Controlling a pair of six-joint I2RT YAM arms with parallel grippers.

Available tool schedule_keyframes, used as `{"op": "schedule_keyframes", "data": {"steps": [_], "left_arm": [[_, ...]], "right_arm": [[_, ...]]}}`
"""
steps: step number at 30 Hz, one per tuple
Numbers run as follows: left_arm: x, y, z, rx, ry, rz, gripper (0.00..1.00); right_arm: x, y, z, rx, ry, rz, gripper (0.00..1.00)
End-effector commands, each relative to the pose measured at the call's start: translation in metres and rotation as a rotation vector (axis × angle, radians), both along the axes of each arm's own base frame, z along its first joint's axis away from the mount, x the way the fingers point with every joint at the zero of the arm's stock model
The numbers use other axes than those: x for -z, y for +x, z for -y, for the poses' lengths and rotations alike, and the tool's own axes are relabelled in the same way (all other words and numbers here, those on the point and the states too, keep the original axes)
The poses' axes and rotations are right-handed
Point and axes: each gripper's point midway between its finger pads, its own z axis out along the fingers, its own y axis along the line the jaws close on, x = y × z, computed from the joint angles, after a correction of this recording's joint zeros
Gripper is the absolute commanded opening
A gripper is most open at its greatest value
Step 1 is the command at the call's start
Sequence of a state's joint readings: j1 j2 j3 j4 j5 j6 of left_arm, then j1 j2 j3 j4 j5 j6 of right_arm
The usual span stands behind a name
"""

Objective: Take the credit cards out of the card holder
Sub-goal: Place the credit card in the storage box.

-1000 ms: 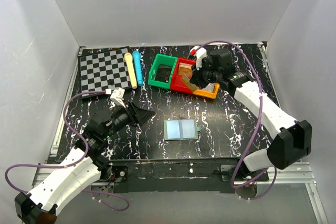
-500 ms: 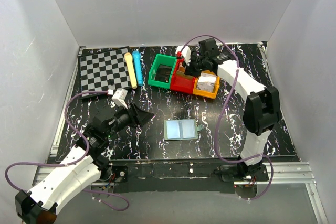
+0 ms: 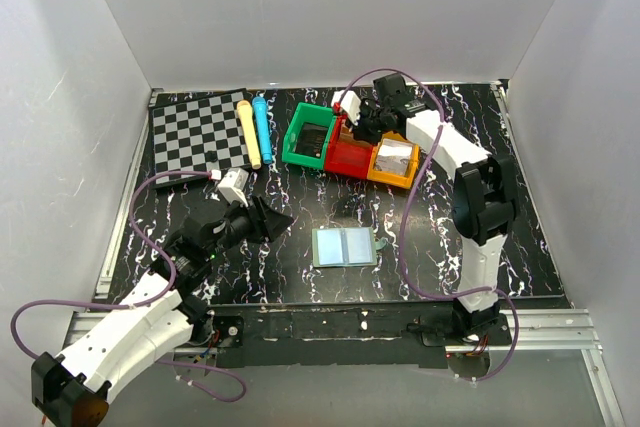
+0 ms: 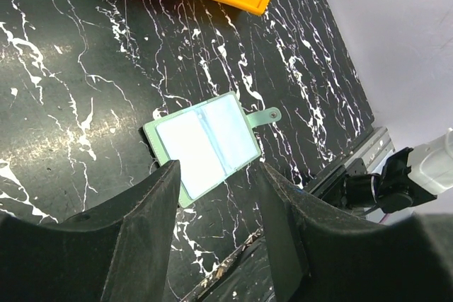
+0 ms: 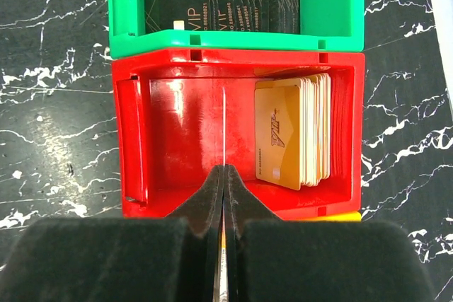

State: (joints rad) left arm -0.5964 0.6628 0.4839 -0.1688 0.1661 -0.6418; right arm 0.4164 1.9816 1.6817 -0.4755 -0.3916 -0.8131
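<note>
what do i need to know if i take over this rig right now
left gripper: open, empty, pointed at the holder.
right gripper: shut on a card seen edge-on, over the red bin.
holder: lies open and flat, both panels look empty.
done: a stack of cards stands in the red bin.
left: release the held card into the bin, then check the holder for any card not yet out.
</note>
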Motion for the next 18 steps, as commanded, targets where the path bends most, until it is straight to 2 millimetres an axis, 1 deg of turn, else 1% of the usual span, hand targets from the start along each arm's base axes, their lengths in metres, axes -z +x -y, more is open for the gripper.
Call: {"op": "schedule_keyframes", "data": {"steps": [1,5,8,18], "left_arm": [[-0.008,0.004,-0.005,-0.020,0.015,0.025,0.47],[-0.002,0.004,-0.006,-0.028,0.021,0.011,0.47],[-0.003,0.005,-0.007,-0.035,0.023,0.011,0.46],[0.006,0.008,-0.005,-0.032,0.045,-0.008,0.46]], "right_arm": [[-0.007,0.019,-0.004,-0.024,-0.016,0.075,0.01],[0.002,0.026,-0.008,-0.023,-0.016,0.066,0.01],[0.008,0.032,-0.010,-0.012,-0.022,0.062,0.01],[0.030,0.046,-0.010,0.017,-0.049,0.041,0.01]]}}
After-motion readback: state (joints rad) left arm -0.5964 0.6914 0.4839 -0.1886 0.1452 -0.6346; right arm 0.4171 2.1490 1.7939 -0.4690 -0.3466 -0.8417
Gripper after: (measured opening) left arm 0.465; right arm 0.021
